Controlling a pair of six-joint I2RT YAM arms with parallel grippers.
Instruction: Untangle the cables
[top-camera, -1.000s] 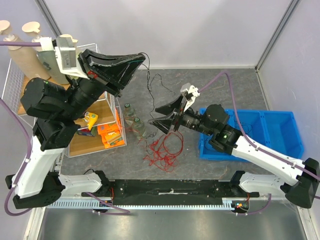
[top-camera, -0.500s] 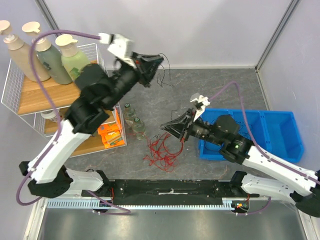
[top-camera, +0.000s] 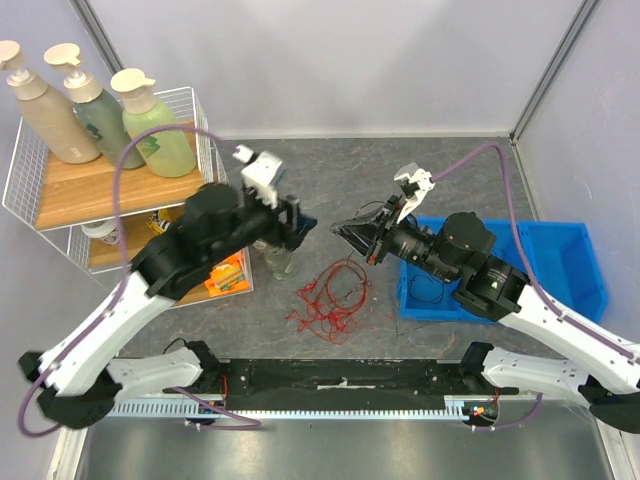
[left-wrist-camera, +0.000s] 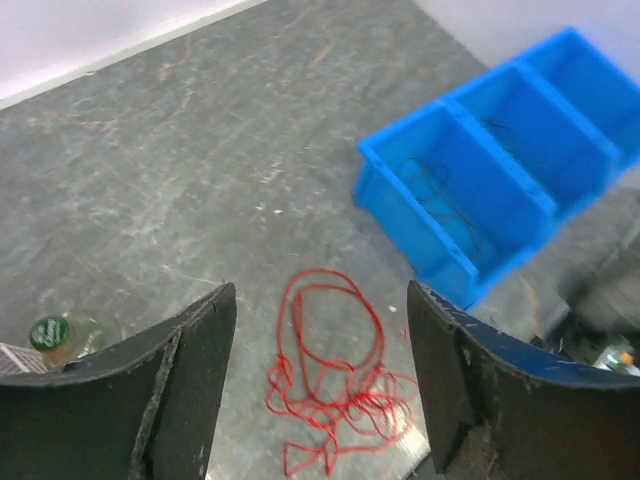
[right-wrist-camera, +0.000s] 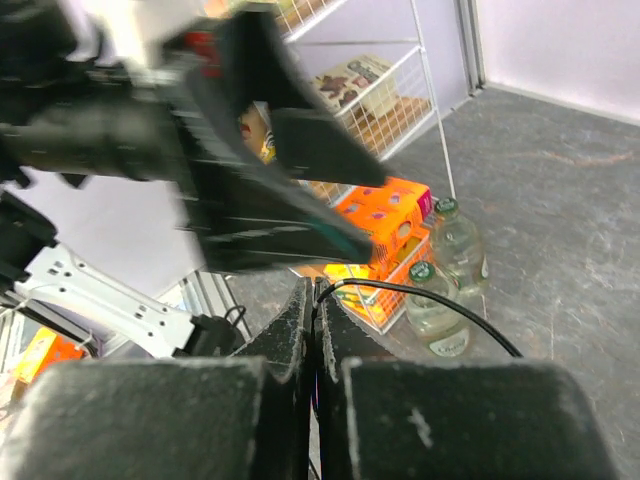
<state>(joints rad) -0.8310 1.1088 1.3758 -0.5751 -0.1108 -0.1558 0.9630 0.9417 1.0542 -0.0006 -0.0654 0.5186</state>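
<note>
A loose tangle of red cables (top-camera: 330, 295) lies on the grey table, apart from the black one. In the left wrist view the red cables (left-wrist-camera: 340, 390) sit below my left gripper (left-wrist-camera: 320, 292), which hangs above them, open and empty. From above, that left gripper (top-camera: 298, 228) is beside the bottles. My right gripper (top-camera: 342, 231) is raised over the table near the bin, shut on a thin black cable (right-wrist-camera: 440, 297) that trails away to the right from its fingertips (right-wrist-camera: 302, 300). Another black cable (left-wrist-camera: 450, 200) lies inside the blue bin.
A blue bin (top-camera: 560, 262) with compartments stands at the right. Glass bottles (top-camera: 278, 262) stand beside an orange box (top-camera: 225, 272) at the foot of a wire shelf (top-camera: 60, 190) holding pump bottles. The two grippers are close together.
My left gripper has let go of a black cable, opened, and swung down from the back wall to beside the bottles. My right gripper shut on a black cable and lifted back-right.
</note>
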